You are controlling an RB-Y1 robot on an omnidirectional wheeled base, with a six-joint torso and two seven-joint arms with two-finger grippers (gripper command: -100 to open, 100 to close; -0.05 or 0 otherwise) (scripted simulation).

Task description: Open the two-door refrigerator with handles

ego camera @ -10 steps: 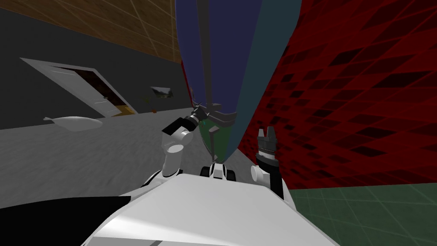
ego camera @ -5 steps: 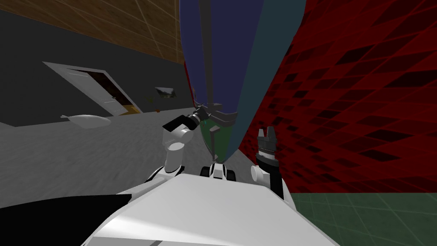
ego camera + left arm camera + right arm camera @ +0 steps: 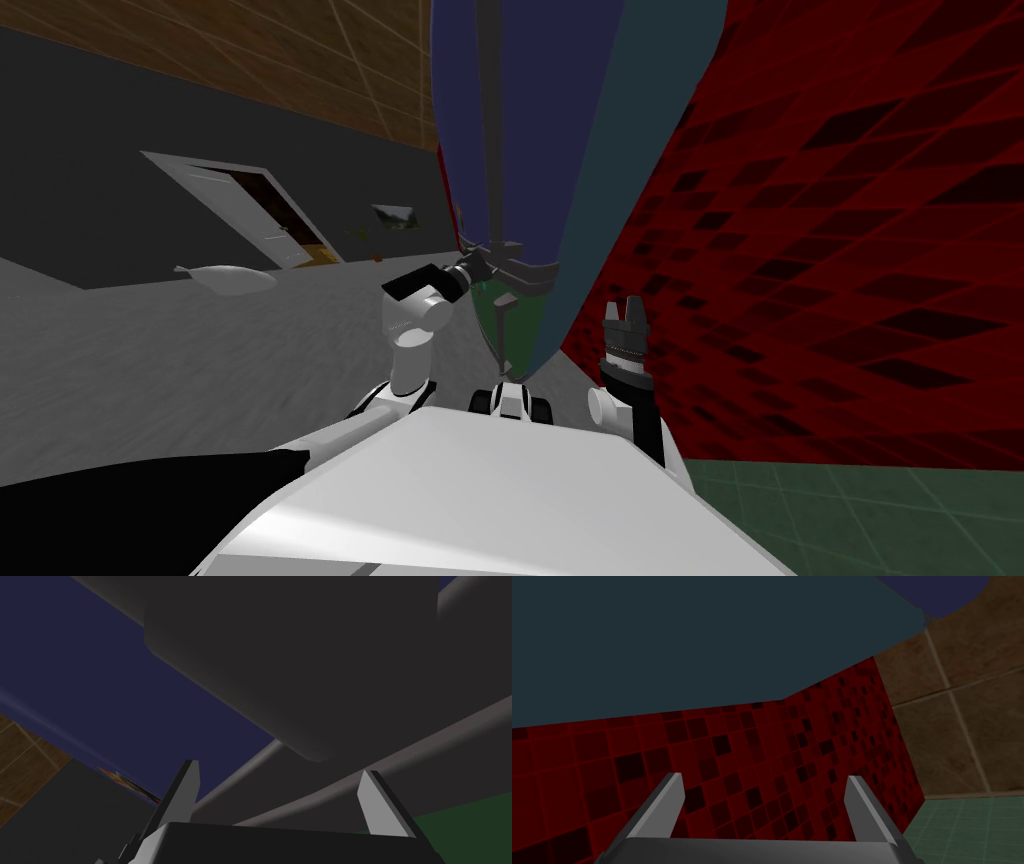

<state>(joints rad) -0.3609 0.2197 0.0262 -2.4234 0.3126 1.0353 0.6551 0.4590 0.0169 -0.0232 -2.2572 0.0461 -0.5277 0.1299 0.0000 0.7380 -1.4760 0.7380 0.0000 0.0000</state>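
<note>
The refrigerator (image 3: 540, 120) towers right in front of me, its front dark blue, its side teal (image 3: 712, 641), with a green lower door (image 3: 497, 322). A dark grey vertical handle (image 3: 486, 120) runs down the blue front. My left gripper (image 3: 480, 264) is at that handle's lower end. In the left wrist view its fingers (image 3: 186, 786) stand open on either side of the handle's thick grey end block (image 3: 300, 666), without pressing it. My right gripper (image 3: 626, 304) is open and points up beside the refrigerator's teal side, holding nothing.
A red tiled wall (image 3: 850, 250) rises close on the right beside a green tiled wall (image 3: 860, 510). To the left lies grey floor (image 3: 150, 350) with a flat white object (image 3: 228, 278). The dark grey wall beyond has an open white door (image 3: 255, 215) and a small picture (image 3: 395, 217).
The whole head view has slid rightward, so I have turned a little. My left gripper stays open at the handle's lower end, its elbow slightly shifted. The right arm holds still.
</note>
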